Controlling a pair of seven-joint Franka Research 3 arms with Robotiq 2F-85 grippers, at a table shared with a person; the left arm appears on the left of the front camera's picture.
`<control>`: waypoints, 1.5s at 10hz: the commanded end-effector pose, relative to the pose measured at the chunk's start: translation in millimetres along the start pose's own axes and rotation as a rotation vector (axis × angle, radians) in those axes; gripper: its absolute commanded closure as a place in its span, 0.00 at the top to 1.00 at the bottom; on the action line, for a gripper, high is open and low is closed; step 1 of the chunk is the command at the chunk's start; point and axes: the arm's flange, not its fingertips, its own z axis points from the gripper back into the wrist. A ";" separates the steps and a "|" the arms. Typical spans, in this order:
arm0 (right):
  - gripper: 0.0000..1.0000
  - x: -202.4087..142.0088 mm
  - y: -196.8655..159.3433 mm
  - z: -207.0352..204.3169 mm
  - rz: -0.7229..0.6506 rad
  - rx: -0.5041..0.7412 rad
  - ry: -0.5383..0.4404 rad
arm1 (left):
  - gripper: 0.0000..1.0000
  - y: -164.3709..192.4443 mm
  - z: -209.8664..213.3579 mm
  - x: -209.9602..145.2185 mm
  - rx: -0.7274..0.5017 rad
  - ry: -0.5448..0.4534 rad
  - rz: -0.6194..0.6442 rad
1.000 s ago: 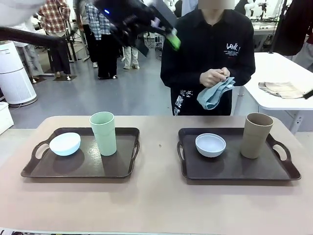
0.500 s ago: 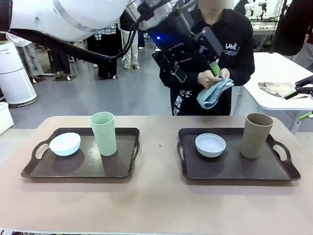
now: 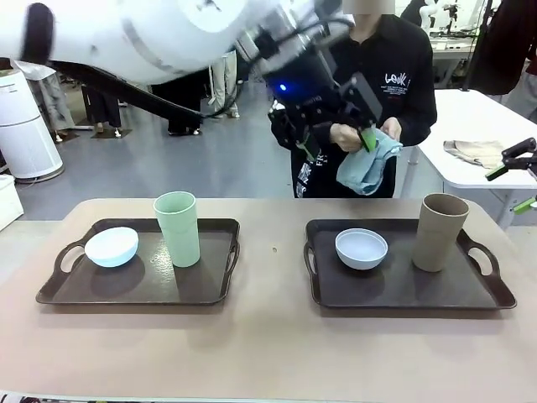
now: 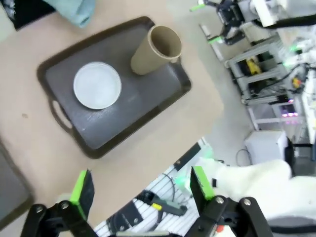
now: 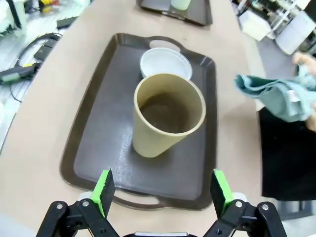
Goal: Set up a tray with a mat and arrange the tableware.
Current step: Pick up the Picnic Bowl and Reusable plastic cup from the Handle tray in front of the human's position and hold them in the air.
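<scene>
Tan tabletop (image 3: 268, 353) is shared by two dark trays. On the left tray (image 3: 210, 290) a pale blue bowl (image 3: 111, 246) and a pale green cup (image 3: 178, 228) are set; on the right tray (image 3: 394, 285), a white-grey bowl (image 3: 362, 248) and a tan-brown cup (image 3: 440, 232). No mat is laid in either. A folded blue-green cloth (image 3: 367, 166), likely that mat, is held by the person's hands (image 3: 346, 134). The left gripper (image 3: 336, 143) is raised beside it, jaws wide and empty, though whether to receive it is unclear. The right gripper (image 5: 161, 190), likewise open and empty, is off to the right of the tan-brown cup, tilted toward it. White print on the person's black top can be read only in part.
</scene>
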 end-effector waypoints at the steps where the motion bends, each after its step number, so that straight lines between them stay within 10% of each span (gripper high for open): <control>1: 1.00 -13.7 -16.4 -3.5 -0.065 0.069 -0.034 | 1.00 -22.1 -12.1 31.6 0.111 0.062 0.062; 5: 1.00 -29.6 -29.0 -43.4 -0.091 0.073 -0.163 | 1.00 -26.6 -70.9 48.4 0.313 0.041 0.048; 10: 1.00 -29.7 -25.7 -50.9 -0.093 0.075 -0.136 | 1.00 -13.4 -72.8 39.2 0.274 0.040 0.036; 15: 1.00 -51.0 -53.0 -92.8 -0.177 0.287 -0.291 | 1.00 -9.0 -127.1 43.6 0.370 0.089 0.032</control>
